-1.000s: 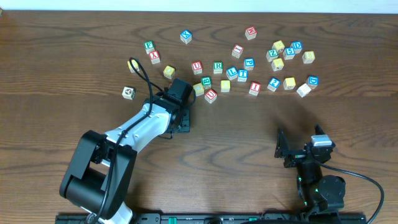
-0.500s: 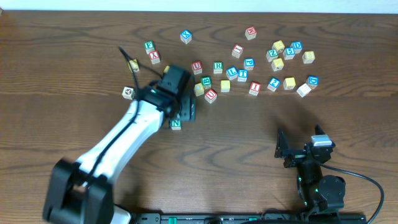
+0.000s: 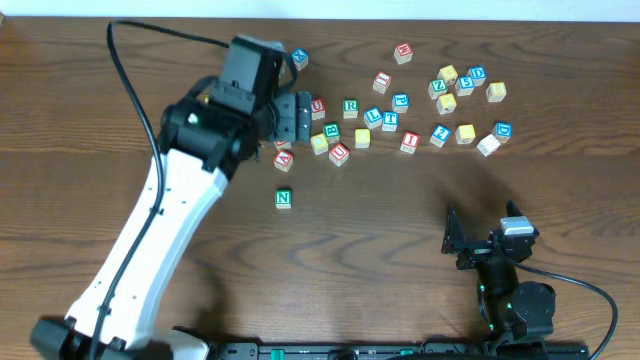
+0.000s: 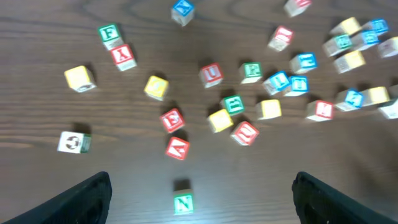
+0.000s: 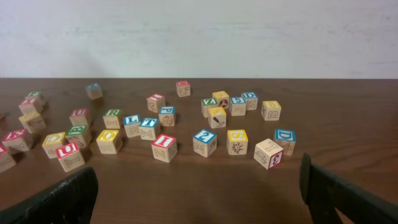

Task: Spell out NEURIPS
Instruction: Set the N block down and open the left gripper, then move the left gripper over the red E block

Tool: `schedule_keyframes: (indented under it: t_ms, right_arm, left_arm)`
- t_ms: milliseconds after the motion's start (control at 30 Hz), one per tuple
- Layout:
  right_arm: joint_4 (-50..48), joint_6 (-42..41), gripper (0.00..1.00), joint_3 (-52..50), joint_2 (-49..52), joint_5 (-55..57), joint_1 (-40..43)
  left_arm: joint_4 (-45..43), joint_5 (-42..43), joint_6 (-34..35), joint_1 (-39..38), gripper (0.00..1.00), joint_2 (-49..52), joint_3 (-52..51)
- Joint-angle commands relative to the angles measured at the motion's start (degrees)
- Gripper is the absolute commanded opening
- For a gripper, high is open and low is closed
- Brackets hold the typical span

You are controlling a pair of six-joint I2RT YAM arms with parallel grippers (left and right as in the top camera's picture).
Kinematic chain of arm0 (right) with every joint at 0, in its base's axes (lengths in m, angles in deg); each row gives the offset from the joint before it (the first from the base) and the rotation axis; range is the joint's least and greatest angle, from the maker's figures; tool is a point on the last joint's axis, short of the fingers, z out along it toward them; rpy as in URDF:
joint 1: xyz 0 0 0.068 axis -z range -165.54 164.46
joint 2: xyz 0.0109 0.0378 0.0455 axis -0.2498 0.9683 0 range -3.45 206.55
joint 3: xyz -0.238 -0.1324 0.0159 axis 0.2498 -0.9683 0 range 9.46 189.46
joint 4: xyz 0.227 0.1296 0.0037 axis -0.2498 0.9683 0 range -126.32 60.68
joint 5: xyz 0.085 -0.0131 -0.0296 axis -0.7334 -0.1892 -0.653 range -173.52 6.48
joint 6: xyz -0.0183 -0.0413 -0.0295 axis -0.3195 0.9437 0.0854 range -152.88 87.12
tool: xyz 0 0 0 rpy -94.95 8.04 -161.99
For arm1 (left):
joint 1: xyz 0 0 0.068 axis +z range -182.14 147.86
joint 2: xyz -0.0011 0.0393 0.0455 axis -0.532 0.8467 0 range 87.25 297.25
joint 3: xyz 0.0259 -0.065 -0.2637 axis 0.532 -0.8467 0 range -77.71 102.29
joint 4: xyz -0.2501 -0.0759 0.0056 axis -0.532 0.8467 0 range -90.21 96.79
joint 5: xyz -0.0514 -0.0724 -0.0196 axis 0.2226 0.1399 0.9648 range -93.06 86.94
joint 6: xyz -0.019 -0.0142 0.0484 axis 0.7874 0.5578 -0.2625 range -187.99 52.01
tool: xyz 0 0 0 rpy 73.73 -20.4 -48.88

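Note:
The green N cube stands alone on the table in front of the scattered cubes, also seen low in the left wrist view. My left gripper hovers open and empty high above the cluster's left part, its jaws spread wide. A red E cube and a red A cube lie just behind the N. A red U, a green R and a red I sit in the cluster. My right gripper rests open at the front right.
Several more lettered and picture cubes spread across the back of the table toward the right, such as a blue 2 and a yellow one. A white picture cube lies apart at the left. The left arm's cable loops over the back left.
My left gripper opened and let go of the N cube, then rose and swung toward the back over the cluster. The N cube stays where it was set. The right arm has not moved.

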Motion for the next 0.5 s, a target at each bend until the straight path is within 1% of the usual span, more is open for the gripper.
schedule_keyframes:
  t_ms: [0, 200, 233, 267, 367, 467]
  right_arm:
    - [0.3, -0.5, 0.99, -0.1, -0.3, -0.1, -0.3]
    - [0.3, -0.5, 0.99, -0.1, -0.3, -0.1, -0.3]
    - [0.3, -0.5, 0.99, -0.1, -0.3, -0.1, -0.3]
    - [0.3, -0.5, 0.99, -0.1, -0.3, -0.1, -0.3]
    - [0.2, -0.5, 0.99, -0.1, -0.3, -0.1, -0.3]
    - [0.3, -0.5, 0.99, -0.1, -0.3, -0.1, -0.3]
  left_arm:
    - [2.4, -0.7, -2.8, 2.4, 0.91, 6.7, 5.2]
    - [4.0, -0.7, 6.3, 3.9, 0.92, 18.0, 12.7]
    - [4.1, -0.7, 8.7, 3.9, 0.98, 21.5, 14.8]
    - [4.1, -0.7, 10.2, 3.9, 0.98, 23.3, 15.6]
    - [4.2, -0.8, 14.7, 3.9, 0.98, 27.1, 16.5]
    - [4.2, -0.8, 17.2, 3.9, 0.98, 30.1, 16.4]
